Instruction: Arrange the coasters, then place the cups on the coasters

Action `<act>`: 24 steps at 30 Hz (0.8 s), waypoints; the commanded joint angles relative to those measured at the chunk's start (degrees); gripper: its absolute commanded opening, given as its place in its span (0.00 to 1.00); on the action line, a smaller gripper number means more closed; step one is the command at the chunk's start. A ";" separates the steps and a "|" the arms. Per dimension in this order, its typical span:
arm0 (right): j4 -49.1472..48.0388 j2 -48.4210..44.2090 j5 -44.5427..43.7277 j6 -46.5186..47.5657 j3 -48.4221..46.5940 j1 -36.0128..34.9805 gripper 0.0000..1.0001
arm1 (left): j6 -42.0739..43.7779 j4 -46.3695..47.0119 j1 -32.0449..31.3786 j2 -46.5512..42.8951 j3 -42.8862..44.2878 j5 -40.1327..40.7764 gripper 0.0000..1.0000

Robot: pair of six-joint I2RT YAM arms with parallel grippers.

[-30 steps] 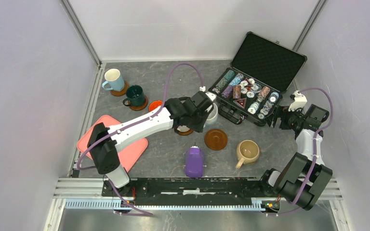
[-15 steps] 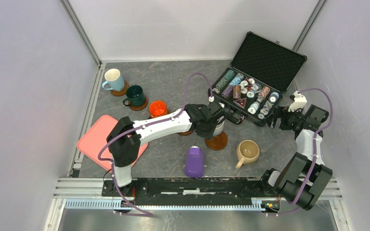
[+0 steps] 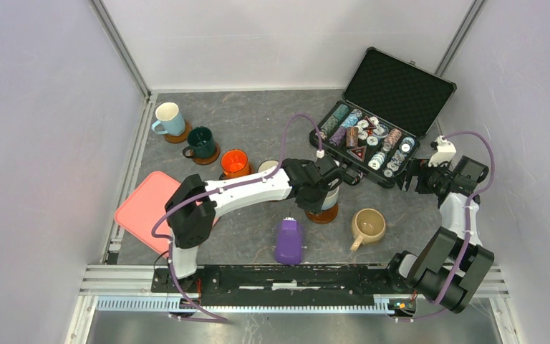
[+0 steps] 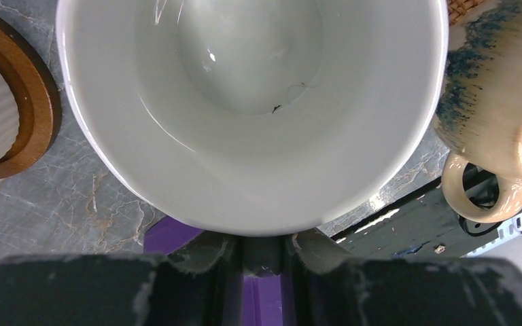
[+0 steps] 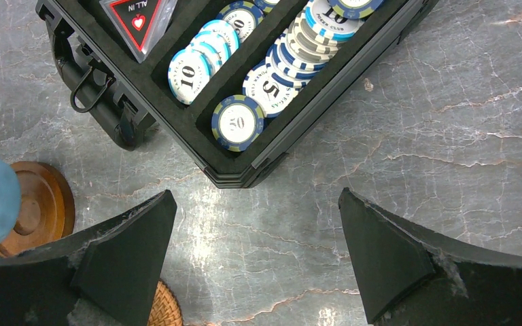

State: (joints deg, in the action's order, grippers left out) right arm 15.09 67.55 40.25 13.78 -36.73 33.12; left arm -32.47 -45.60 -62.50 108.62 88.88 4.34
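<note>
While the blue mug point(image 3: 166, 118), green mug point(image 3: 202, 142) and orange mug point(image 3: 235, 163) stand in a slanting row well to its left, the left gripper point(image 3: 326, 193) reaches out over the middle of the table. Its jaws are pinched narrow on the handle of the white mug point(image 4: 251, 102), which is upright with its mouth up.

From above, a dark coaster point(image 3: 322, 213) shows its near edge directly under the mug. Whether the mug's base touches it cannot be told. A second coaster point(image 4: 13, 115) lies just left of the gripper, and a purple device point(image 3: 288, 240) lies on its near side.

Close to its right, the beige mug point(image 3: 369, 224) stands on a woven coaster point(image 4: 467, 7).

Farther right, the right gripper point(image 5: 255, 197) hangs with jaws wide and empty, and the chip case point(image 5: 245, 81) lies just ahead of it.

The coaster lies straight down the mug's upright axis, so the next move looks like a plain lowering and letting go by the left arm. The beige mug sits roughly between the two grippers.
</note>
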 commanded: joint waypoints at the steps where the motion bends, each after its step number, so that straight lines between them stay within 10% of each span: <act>1: -1.64 -1.23 -0.17 0.62 0.16 0.27 0.98 | -3.66 2.54 -0.71 -0.61 2.16 -0.06 0.04; 24: -1.43 -1.29 -0.08 0.71 -0.10 0.27 0.98 | -4.76 4.65 -1.70 1.48 -2.25 -1.98 0.23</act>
State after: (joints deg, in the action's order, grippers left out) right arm 15.09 67.55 40.27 13.78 -36.73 33.12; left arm -34.13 -44.86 -63.55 110.24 85.86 2.68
